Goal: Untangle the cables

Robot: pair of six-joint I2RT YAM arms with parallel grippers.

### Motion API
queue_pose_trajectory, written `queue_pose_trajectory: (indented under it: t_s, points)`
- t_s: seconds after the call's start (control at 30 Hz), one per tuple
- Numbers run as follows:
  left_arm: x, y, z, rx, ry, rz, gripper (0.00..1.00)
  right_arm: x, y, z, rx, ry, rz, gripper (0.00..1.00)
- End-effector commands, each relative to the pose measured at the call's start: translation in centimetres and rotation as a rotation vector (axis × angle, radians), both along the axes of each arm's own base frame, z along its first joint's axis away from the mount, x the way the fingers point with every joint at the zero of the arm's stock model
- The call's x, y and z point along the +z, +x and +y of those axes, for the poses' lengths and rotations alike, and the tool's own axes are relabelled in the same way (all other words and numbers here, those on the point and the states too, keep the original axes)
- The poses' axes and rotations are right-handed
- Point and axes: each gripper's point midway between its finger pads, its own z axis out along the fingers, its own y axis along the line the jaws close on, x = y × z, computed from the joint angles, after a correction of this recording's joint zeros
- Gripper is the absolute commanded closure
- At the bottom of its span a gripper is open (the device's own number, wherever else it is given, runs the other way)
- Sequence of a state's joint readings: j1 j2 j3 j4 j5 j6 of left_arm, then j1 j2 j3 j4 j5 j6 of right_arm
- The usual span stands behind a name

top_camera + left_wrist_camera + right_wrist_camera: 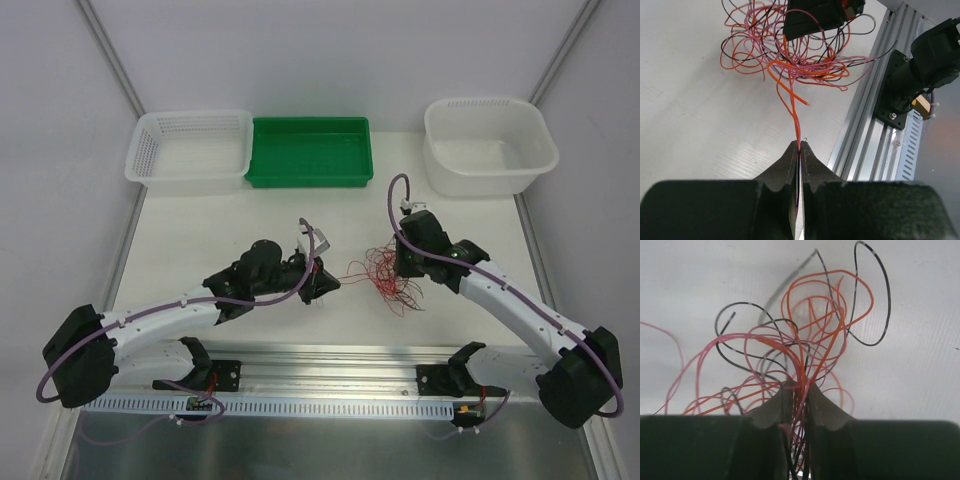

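Evidently tensioning — left gripper (799, 145) pinches the cables (805, 64) taut; right gripper (796, 387), jaws narrow astride them — hold uncertain.

Top view: bright, even, diffuse light from above. White table (200, 230) nearly blown out, shadows under the arms soft & faint. Mild sheen on rail (330, 358). Focus sharp, but cables (390, 272) too thin to resolve singly.

Left wrist view: bright, w/ pale soft shadows under the cables. Left gripper (799, 146) v. dark, close-up, slightly soft. Straight lines bow a bit twd the edges.

Right wrist view: dimmer, greyish. Cables crisp mid-frame, one blurry wire shadow upper centre. Right gripper (799, 390) dark, out of focus.
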State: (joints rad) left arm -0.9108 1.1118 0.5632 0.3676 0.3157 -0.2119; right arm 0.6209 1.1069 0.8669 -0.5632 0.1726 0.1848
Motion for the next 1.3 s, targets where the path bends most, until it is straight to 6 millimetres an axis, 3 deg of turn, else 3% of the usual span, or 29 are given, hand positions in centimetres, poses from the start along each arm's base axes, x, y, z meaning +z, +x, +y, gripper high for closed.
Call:
queue_pose_trajectory:
  t_s: [0.0,0.03,0.13,0.17,0.23,0.37,0.47,0.57,0.8,0.97,1.07,1.13,1.17,1.2,1.27]
  points:
    - [2.6,-1.1,0.2,-0.032,-0.025,0.011,1.00,-1.7,0.8,-2.9,-0.117,-0.118,0.013,0.80]
    - [2.5,-1.0,0.3,-0.024,-0.018,0.010,1.00,-1.7,0.7,-2.8,-0.116,-0.119,0.017,0.67]
    - [1.4,-1.1,0.3,-0.022,0.007,0.035,1.00,-0.3,0.6,-1.7,-0.064,-0.066,-0.024,0.42]
    - [0.9,-1.1,0.2,-0.025,0.017,0.047,1.00,0.6,0.5,-0.8,-0.029,-0.038,-0.047,0.38]
    - [-0.3,-1.3,-0.2,-0.040,0.032,0.087,1.00,2.4,0.4,0.2,0.011,-0.005,-0.095,0.34]
    - [-1.7,-1.6,-1.1,-0.066,0.038,0.151,1.00,5.6,-0.8,4.5,0.170,0.134,-0.160,0.34]
    - [-2.2,-1.6,-1.6,-0.071,0.040,0.186,1.00,5.7,-1.4,6.2,0.213,0.202,-0.145,0.34]
    - [-2.0,-1.7,-1.8,-0.081,0.035,0.188,1.00,4.8,-1.9,7.3,0.218,0.250,-0.097,0.34]
    - [-2.8,-1.9,-1.7,-0.081,0.049,0.204,1.00,0.3,-2.7,8.6,0.196,0.221,0.021,0.34]
    - [-3.7,-2.1,-1.3,-0.069,0.066,0.226,1.00,-3.9,-3.6,9.1,0.212,0.110,0.152,0.35]
    - [-4.0,-2.2,-0.9,-0.058,0.069,0.228,1.00,-6.1,-4.1,8.9,0.205,0.039,0.201,0.38]
    - [-4.5,-2.4,-0.6,-0.056,0.077,0.236,1.00,-7.1,-4.2,8.4,0.195,-0.001,0.215,0.48]
    - [-4.6,-2.5,-0.5,-0.059,0.078,0.238,1.00,-7.7,-3.9,8.0,0.181,-0.030,0.216,0.56]
    - [-4.7,-2.7,-0.5,-0.064,0.077,0.242,1.00,-7.7,-3.8,7.8,0.178,-0.042,0.209,0.76]
    - [-5.1,-3.1,-0.3,-0.079,0.084,0.255,1.00,-7.4,-3.3,7.4,0.163,-0.058,0.185,0.91]
